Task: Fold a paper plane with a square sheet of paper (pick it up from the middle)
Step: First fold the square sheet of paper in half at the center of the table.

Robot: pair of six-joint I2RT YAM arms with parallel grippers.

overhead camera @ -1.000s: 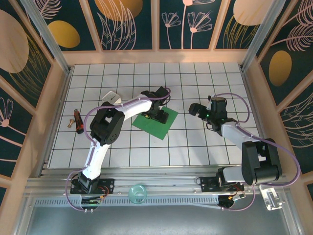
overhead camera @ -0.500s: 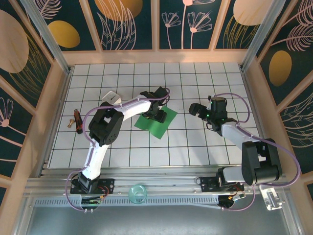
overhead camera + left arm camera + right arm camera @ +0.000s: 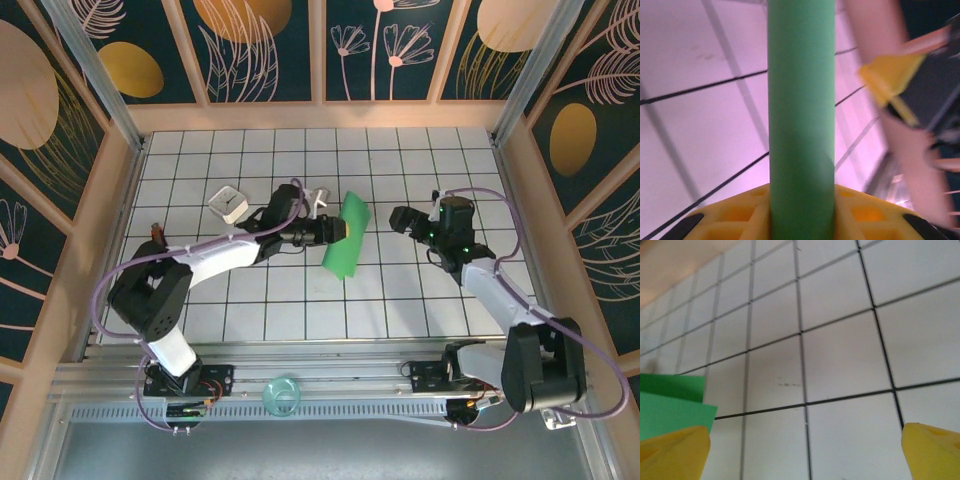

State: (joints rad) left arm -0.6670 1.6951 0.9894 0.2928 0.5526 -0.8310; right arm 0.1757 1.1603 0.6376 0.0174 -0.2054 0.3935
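The square sheet of paper is bright green and hangs lifted off the tiles, bowed on edge, near the middle of the floor. My left gripper reaches in from the left and is shut on the sheet's middle. In the left wrist view the paper runs straight up as a curved green band between my yellow fingers. My right gripper hovers about one tile to the right of the sheet, open and empty. In its wrist view the yellow fingertips stand wide apart, and a green corner of the paper shows at the left.
A small white square box lies at the back left, with a small white piece just behind the left gripper. A brown object sits by the left wall. A clear round thing rests on the front rail.
The left jaws have closed on the green sheet and lifted it off the floor, so it now stands bowed on edge. The left arm has swung higher and leftward. The right arm has barely moved.
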